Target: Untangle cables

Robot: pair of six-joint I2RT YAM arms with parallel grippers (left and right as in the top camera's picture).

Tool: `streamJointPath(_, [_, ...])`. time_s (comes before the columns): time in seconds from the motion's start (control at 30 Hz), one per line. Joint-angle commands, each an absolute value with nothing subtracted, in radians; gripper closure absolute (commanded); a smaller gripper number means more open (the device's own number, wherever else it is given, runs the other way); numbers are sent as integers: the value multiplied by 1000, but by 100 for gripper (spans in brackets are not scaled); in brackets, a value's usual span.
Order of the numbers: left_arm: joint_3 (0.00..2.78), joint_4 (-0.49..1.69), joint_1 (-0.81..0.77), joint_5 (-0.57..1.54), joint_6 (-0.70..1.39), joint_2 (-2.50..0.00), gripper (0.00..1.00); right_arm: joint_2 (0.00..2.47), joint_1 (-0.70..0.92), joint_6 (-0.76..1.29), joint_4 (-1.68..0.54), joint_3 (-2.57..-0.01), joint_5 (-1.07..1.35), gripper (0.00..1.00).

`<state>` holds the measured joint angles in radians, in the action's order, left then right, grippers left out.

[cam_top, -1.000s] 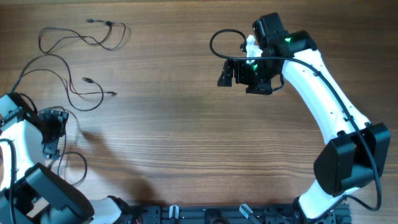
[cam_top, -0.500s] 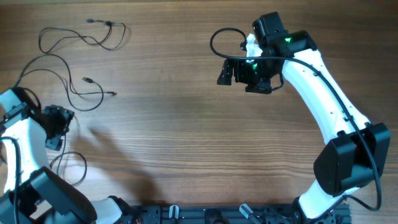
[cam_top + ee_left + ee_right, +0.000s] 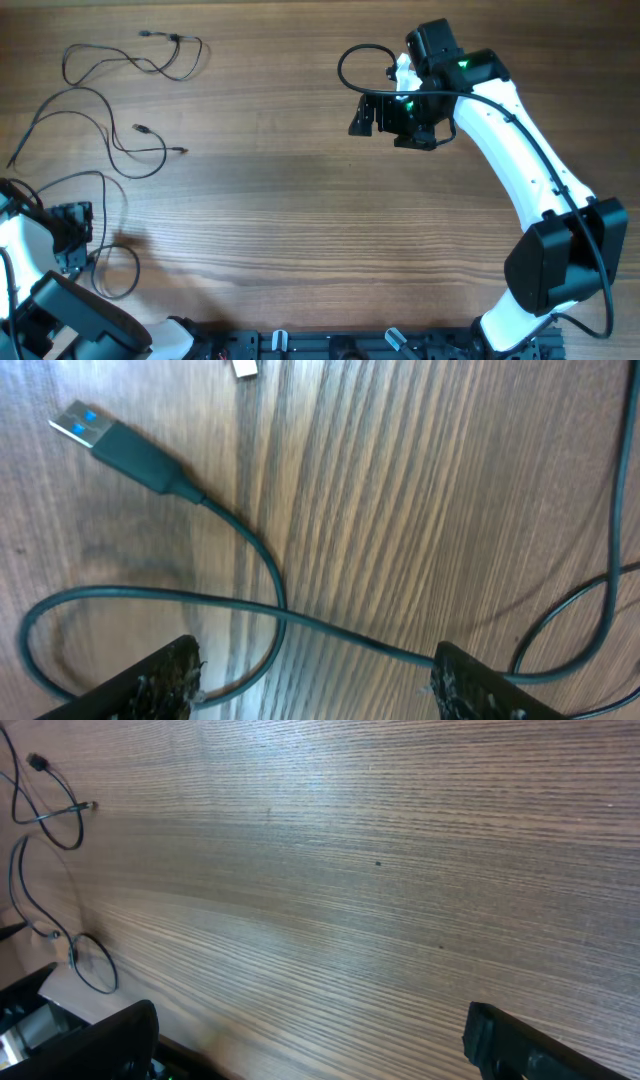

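Closing now could go wrong: the left claw [image 3: 315,675] is spread astride one cord near where it crosses itself, so both strands might be pinched and the loop drawn tighter. The cables [image 3: 277,575] are seen as thin black cords in loose loops beyond that claw, a USB plug [image 3: 110,445] just ahead. The right claw [image 3: 385,118], spread and empty, is held well apart.

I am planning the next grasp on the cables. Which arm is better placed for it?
Left. The left gripper hangs open directly over a cable; the right gripper is far across the table from any cable.
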<state>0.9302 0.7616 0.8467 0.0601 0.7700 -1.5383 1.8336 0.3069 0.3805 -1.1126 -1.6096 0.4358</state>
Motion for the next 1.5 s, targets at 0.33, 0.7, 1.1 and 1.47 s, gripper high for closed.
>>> streamJointPath(0.33, [765,551,844,-32,906,-1559,31,1842,311,370,-1122,-1608,426,0])
streamJointPath(0.7, [765,428,844,-35,784,-1696,77,1842,311,376,-1126,-1608,426,0])
streamJointPath(1.1, [767,352,735,30,630,-1694,96,1842,311,395,-1122,-1608,427,0])
streamJointPath(1.47, [899,525,714,37,555,-1586,27,1842,311,395,-1130,-1608,427,0])
